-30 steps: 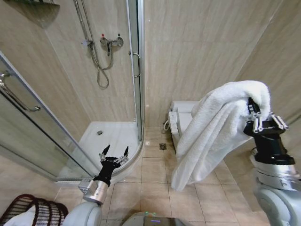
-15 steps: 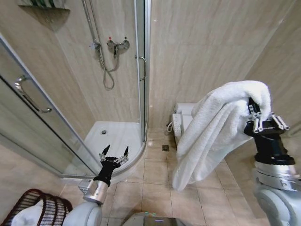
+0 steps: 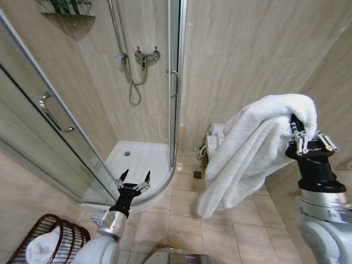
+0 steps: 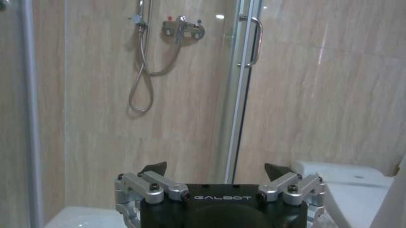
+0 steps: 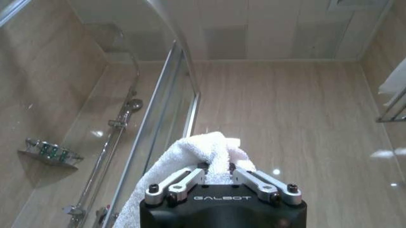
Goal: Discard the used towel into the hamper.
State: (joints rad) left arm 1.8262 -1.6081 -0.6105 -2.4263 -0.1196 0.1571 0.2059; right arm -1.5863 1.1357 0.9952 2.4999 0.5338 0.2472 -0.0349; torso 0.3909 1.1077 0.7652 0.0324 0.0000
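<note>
A thick white terry towel hangs in heavy folds, its top bunched and raised at the right, its loose end drooping above the tiled floor. The round dark reddish-brown wicker hamper stands on the floor at the lower left, white cloth inside.

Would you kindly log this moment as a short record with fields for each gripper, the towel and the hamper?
right gripper: raised at the robot's right, shut on the towel
towel: white, draped over the gripper, hanging clear of the floor
left gripper: low, open, holding nothing
hamper: on the floor at lower left, something white already inside
setting: shower stall ahead, toilet behind the towel
</note>
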